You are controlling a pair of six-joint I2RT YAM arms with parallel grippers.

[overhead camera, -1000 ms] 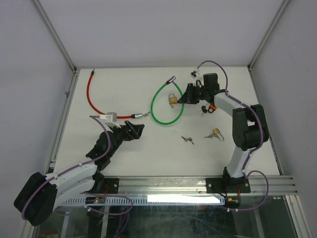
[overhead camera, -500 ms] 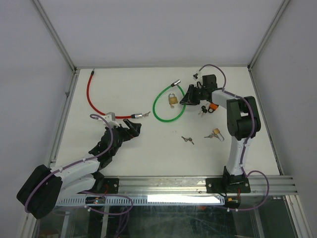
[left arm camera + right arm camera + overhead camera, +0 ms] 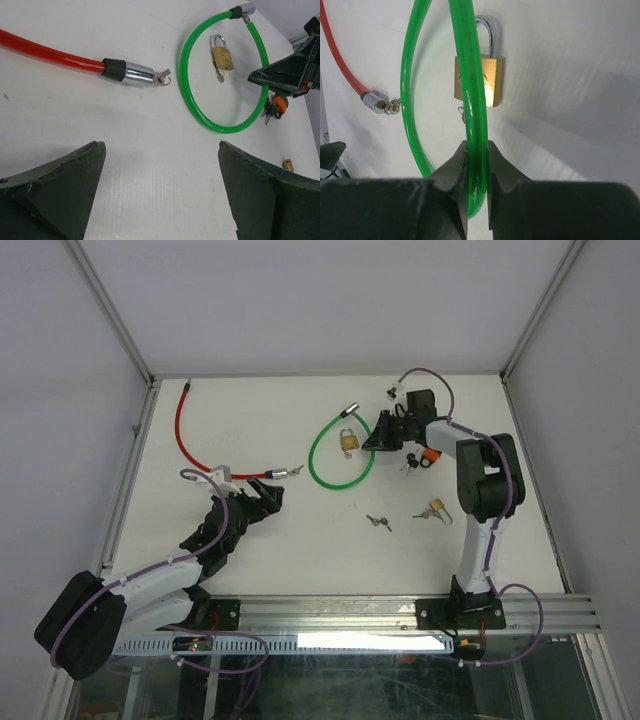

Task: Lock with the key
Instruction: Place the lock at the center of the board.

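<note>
Since a second ago the right arm has pulled its elbow in, the green cable lock [image 3: 330, 478] has shifted slightly with it, and the left arm has drawn back a little to the left.

From above, the right tool [image 3: 378, 432] sits at the right side of the green loop. A brass padlock [image 3: 348, 441] lies inside that loop on the bench [image 3: 300, 550]. Loose keys [image 3: 378, 522] lie nearer to us, apart from both.

From the left wrist, the left tool [image 3: 162, 195] stands wide apart and holds nothing. The red cable lock [image 3: 50, 50] is ahead of it, with a small key at its metal end.

From the right wrist, the right tool is clamped on the green cable, with the padlock just behind it.

We judge that the lock is only being steadied or repositioned; no key is in either tool yet, so the locking itself is not yet done.
</note>
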